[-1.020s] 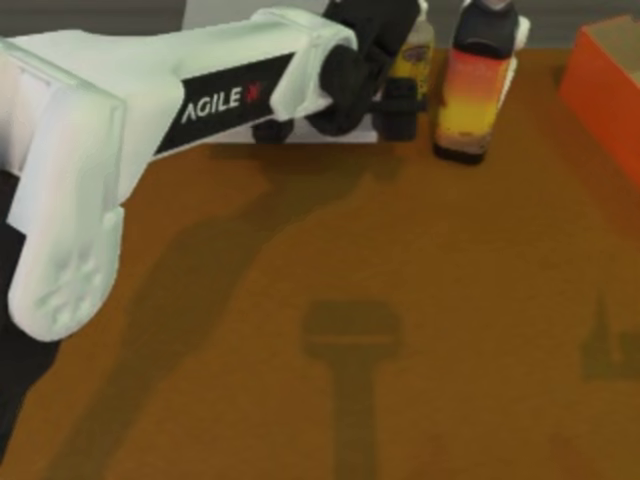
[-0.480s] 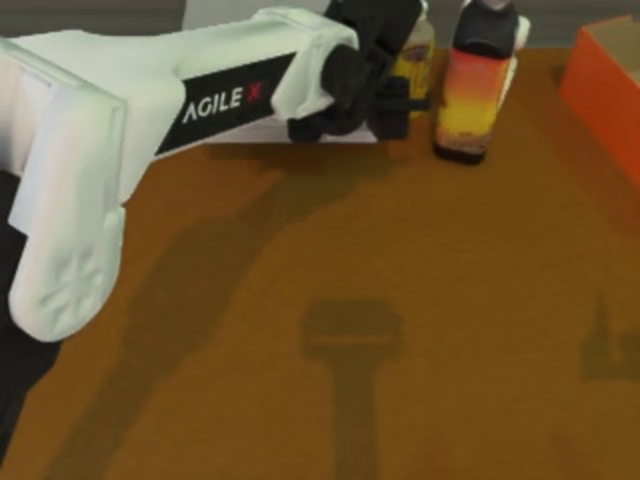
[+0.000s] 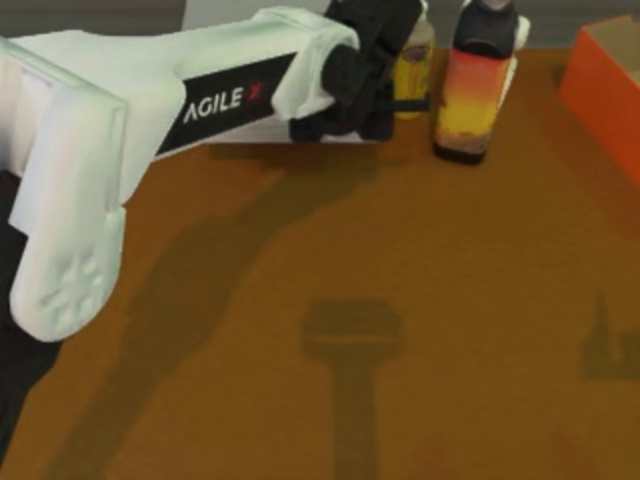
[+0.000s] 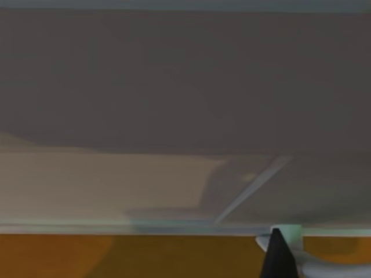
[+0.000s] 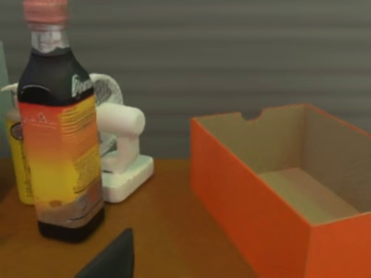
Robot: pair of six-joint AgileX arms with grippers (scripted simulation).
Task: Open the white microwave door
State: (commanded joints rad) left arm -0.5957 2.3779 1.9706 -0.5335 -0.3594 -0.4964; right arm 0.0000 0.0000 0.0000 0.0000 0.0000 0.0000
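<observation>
1. Our left gripper (image 3: 385, 95) has crept in over the last second, right up against the boxy white microwave (image 3: 230, 12) at the brown table's (image 3: 400, 300) far edge.
2. Its wrist view is filled by the grey-windowed, white-framed microwave door (image 4: 185, 104), looking shut.
3. Clenched or released? Can't tell.
4. Right gripper (image 5: 110, 260) idles near the tall orange-labelled dark bottle (image 5: 61, 139).

One white microwave (image 3: 225, 15), two bottles, dark-capped (image 3: 473, 85) and yellow (image 3: 412, 65), one orange box (image 3: 605, 85), one white stand (image 5: 119, 153)

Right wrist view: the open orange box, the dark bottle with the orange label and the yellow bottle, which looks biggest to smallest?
1. Open orange box
2. Dark orange-labelled bottle
3. Yellow bottle, partly hidden
</observation>
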